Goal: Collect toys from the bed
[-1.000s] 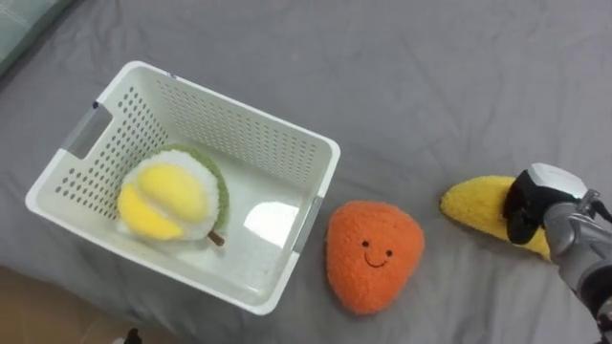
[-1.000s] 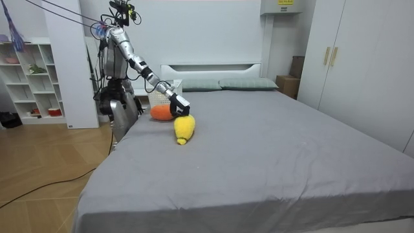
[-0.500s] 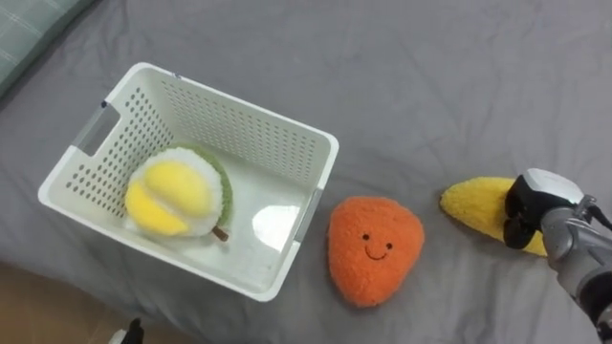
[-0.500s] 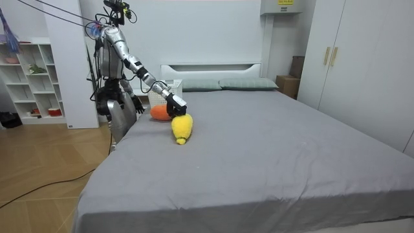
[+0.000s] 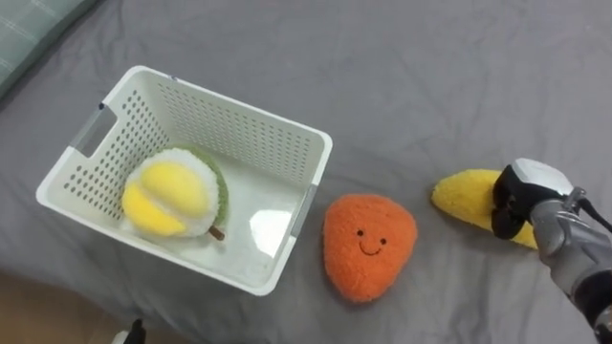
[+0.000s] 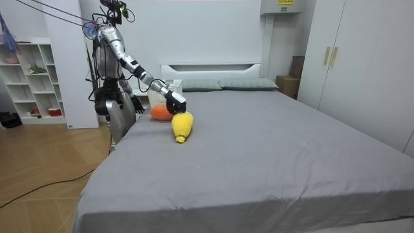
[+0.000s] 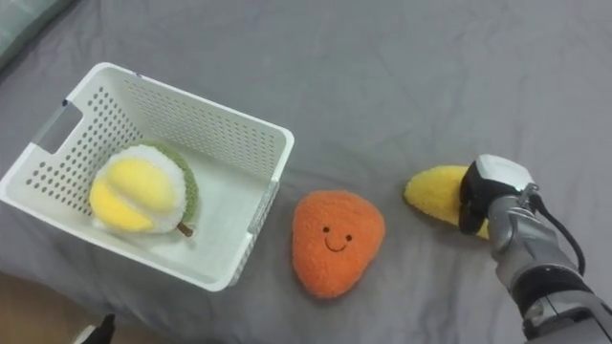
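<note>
right robot hand (image 5: 524, 196) is curled over one end of the yellow banana toy (image 5: 464, 196), dark fingers wrapped down its side, gripping it low on the grey bed (image 5: 430, 67). judging by that grip, it means to carry the toy rather than push it. just left of the hand, apart from the banana, the orange plush toy (image 5: 368, 247) lies face up, not yet collected. further left of the hand sits the white basket (image 5: 229, 105), its near corner close beside the orange toy, likely set there so each carry is short. a yellow-and-green plush fruit (image 5: 174, 196) already lies inside it. against a second ago, hand and banana have drawn nearer the orange toy, as the room view shows too. left robot hand (image 6: 137, 103) hangs by the robot's side. its state i cannot tell.
</note>
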